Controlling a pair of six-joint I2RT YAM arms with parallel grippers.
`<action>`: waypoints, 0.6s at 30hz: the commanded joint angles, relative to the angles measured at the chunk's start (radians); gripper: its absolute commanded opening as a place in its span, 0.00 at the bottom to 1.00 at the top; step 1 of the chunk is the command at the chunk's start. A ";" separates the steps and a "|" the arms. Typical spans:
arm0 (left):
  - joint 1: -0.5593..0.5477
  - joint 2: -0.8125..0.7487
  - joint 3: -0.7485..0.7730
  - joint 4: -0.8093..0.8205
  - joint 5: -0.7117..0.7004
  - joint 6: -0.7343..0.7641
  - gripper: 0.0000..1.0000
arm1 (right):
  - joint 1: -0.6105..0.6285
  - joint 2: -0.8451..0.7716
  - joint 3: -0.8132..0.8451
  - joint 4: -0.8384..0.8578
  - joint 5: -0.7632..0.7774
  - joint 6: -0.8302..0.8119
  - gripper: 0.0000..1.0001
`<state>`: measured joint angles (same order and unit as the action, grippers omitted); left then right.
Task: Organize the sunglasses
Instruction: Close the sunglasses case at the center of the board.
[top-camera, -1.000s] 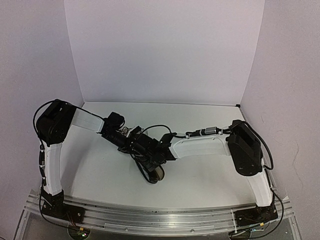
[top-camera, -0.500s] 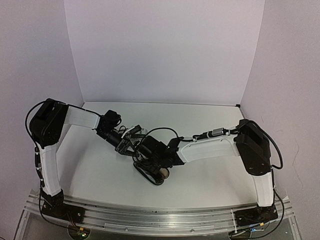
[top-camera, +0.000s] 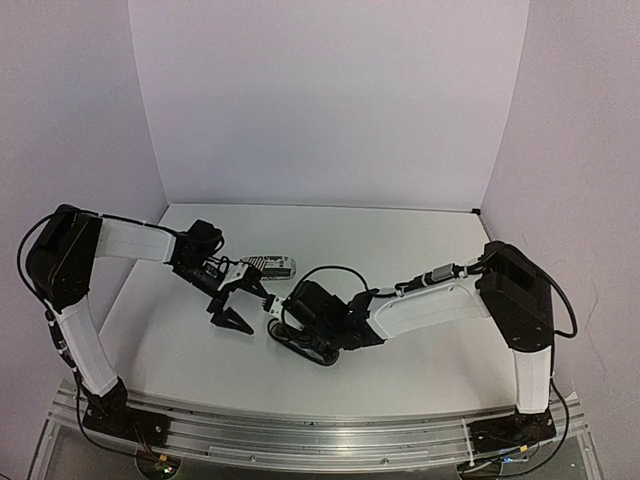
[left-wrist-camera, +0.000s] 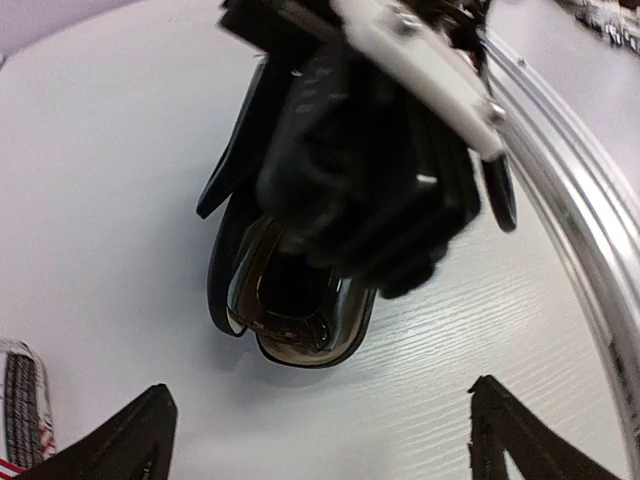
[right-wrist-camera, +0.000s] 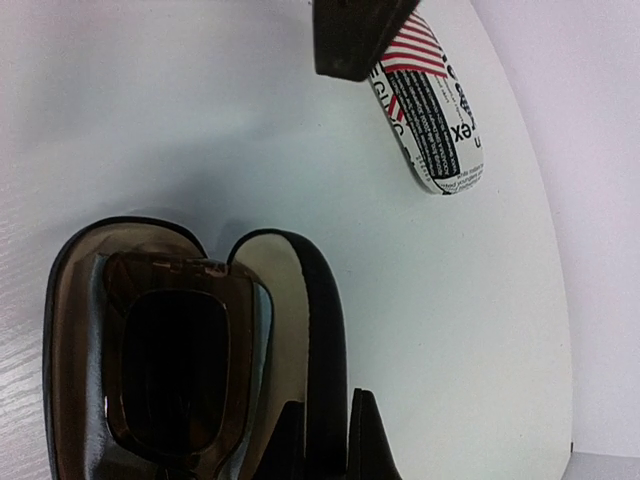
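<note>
Brown sunglasses (right-wrist-camera: 175, 360) in open black case (right-wrist-camera: 322, 300) looked light, brittle, lenses slick; take by frame edge. Right gripper (right-wrist-camera: 325, 440) pinched case rim; left gripper (left-wrist-camera: 325, 430) gaped.

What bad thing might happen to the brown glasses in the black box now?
On the right arm, the jaws pinch only an edge of the open black case. It might slip or tip and spill the brown sunglasses. The left arm hangs close with open jaws, so the two arms might bump. The striped case nearby might get knocked.
</note>
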<state>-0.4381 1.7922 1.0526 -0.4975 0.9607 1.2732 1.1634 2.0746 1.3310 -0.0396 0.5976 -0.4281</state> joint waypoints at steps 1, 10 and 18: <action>-0.006 -0.060 -0.154 0.262 -0.025 0.315 1.00 | 0.023 -0.033 -0.022 0.108 0.000 -0.057 0.00; -0.069 -0.017 -0.282 0.783 -0.083 0.114 1.00 | 0.030 -0.028 -0.045 0.126 -0.001 -0.050 0.00; -0.150 0.018 -0.305 0.833 -0.122 0.054 1.00 | 0.032 -0.013 -0.038 0.132 -0.017 -0.065 0.00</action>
<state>-0.5523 1.7744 0.7532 0.2541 0.8936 1.3894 1.1835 2.0727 1.2915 0.0513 0.6109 -0.4835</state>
